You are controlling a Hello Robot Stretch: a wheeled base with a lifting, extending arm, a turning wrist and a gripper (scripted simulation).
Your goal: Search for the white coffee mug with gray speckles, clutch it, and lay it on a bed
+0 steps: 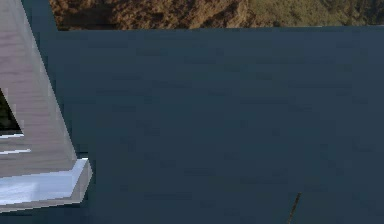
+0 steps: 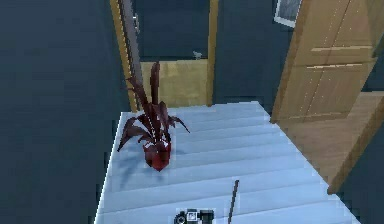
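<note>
Looking ahead, we saw a dark wall [image 1: 220,120]; sideways, a red plant [image 2: 155,135] on the table [image 2: 260,150], and fingers [image 2: 182,217] whose hold we couldn't tell.

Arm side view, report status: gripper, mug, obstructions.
Gripper at bottom edge, pale planked top behind it; hold cannot be told. Mug not yet found. Red potted plant stands on that top, farther out.
</note>
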